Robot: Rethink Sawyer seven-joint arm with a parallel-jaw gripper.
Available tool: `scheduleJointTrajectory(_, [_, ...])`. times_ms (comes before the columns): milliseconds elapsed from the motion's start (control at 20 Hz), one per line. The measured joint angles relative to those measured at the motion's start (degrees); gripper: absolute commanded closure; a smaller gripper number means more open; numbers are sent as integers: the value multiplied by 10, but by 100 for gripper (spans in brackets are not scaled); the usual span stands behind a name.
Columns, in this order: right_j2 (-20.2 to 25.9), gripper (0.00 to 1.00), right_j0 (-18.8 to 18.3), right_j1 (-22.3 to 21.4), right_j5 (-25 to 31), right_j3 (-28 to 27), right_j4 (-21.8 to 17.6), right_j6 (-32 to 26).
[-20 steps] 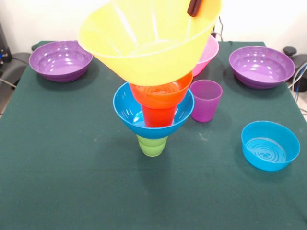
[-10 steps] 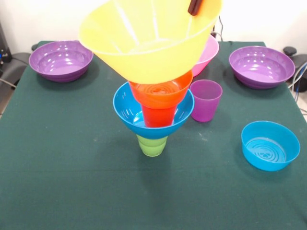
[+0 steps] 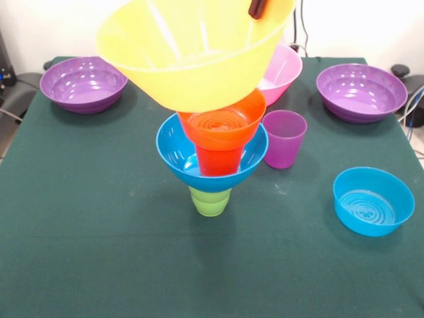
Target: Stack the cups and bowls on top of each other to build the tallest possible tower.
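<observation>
The tower stands mid-table: green cup (image 3: 211,201) upright at the bottom, medium blue bowl (image 3: 175,156) on it, orange cup (image 3: 218,161) inside that, small orange bowl (image 3: 225,126) on top. My gripper (image 3: 256,8) shows only as a dark finger at the top edge, clamped on the far rim of the large yellow-orange bowl (image 3: 192,59). It holds this bowl tilted just above the small orange bowl; I cannot tell if they touch. The purple cup (image 3: 283,138) stands upright right of the tower. The pink bowl (image 3: 281,69) sits behind, partly hidden.
Two wide purple bowls sit at the far corners, one at the left (image 3: 83,83) and one at the right (image 3: 361,91). A small shallow blue bowl (image 3: 372,201) sits at the right. The green table cloth (image 3: 99,232) runs to the near edge.
The yellow-orange bowl and the gripper finger have shifted a little to the left, uncovering more of the pink bowl. The tower has not moved.
</observation>
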Motion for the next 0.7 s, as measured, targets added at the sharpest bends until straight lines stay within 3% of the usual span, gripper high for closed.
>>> scheduleJointTrajectory(700, [-3,100,2,2,0,-3,5,0])
